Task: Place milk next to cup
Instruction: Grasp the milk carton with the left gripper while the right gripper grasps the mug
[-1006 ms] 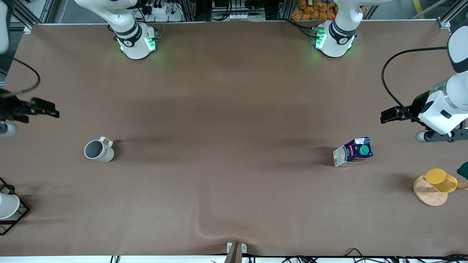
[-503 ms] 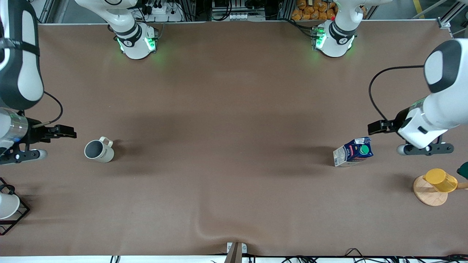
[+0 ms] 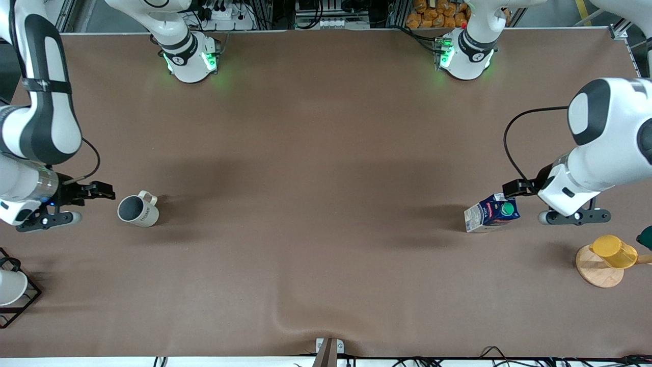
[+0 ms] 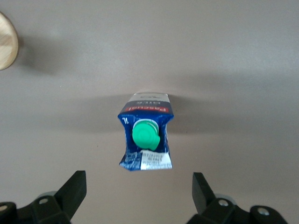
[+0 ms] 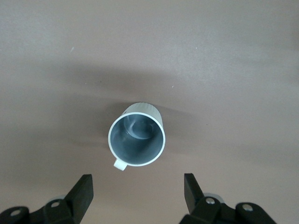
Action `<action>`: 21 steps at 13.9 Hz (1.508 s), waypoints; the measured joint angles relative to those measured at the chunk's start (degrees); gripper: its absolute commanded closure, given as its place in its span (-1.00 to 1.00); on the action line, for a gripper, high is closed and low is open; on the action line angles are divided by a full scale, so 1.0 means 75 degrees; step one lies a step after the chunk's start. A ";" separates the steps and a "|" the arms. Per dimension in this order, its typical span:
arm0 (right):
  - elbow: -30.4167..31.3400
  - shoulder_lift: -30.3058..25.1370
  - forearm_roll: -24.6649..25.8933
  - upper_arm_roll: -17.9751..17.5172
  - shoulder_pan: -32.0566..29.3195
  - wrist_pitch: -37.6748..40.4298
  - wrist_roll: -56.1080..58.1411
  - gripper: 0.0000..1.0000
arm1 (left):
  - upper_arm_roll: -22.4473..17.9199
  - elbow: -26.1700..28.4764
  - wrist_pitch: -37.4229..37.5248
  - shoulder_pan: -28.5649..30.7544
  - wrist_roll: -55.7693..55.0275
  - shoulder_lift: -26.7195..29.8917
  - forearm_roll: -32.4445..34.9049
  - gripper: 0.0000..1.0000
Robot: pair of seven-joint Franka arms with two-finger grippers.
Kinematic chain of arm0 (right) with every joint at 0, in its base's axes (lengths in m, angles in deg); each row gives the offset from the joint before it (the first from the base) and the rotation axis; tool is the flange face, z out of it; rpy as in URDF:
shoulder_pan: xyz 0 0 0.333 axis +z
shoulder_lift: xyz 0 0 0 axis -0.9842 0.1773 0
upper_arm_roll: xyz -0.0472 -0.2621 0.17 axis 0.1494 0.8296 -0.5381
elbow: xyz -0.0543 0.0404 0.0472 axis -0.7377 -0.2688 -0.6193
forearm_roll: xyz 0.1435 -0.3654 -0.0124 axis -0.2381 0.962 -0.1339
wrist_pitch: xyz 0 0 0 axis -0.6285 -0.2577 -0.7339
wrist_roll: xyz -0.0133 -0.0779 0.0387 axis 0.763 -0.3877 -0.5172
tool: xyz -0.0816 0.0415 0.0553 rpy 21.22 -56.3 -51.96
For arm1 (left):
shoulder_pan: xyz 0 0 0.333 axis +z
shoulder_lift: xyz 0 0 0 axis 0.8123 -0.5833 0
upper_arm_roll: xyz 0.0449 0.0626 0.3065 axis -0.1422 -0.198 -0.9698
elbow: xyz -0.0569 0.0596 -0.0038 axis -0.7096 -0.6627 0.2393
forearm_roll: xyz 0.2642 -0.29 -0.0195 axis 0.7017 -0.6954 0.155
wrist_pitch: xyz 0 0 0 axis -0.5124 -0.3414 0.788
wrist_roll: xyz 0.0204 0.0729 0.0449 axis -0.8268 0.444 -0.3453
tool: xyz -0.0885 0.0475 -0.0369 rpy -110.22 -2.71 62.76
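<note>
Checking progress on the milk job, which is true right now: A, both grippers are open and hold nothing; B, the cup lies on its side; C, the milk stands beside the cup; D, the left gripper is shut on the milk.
A: the left gripper is spread open short of the milk, and the right gripper is open near the upright cup.

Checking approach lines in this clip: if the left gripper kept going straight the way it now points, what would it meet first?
Probably the small dark-blue and white gable-top milk carton with the green cap. The left gripper is open and the carton sits centred ahead between its fingers; height above the table is hard to judge.
</note>
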 measured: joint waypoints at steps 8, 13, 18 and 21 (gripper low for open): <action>0.0152 0.0972 -0.0109 0.0013 -0.0257 -0.1327 0.0855 -0.22 | 0.0001 0.0045 -0.0690 -0.0018 0.0000 -0.0689 0.0004 -1.00; 0.0154 0.1193 -0.0203 -0.0046 -0.0181 -0.1613 0.0882 0.17 | 0.0002 0.0045 -0.0758 -0.0027 0.0000 -0.0856 0.0005 -1.00; 0.0154 0.1561 -0.0365 -0.0063 -0.0102 -0.1913 0.0890 0.88 | 0.0003 0.0101 -0.0758 -0.0028 0.0000 -0.0894 0.0013 -1.00; 0.0134 0.1562 -0.0386 -0.0061 -0.0103 -0.1914 0.0903 1.00 | 0.0003 0.0157 -0.0758 -0.0028 0.0000 -0.0898 0.0014 -1.00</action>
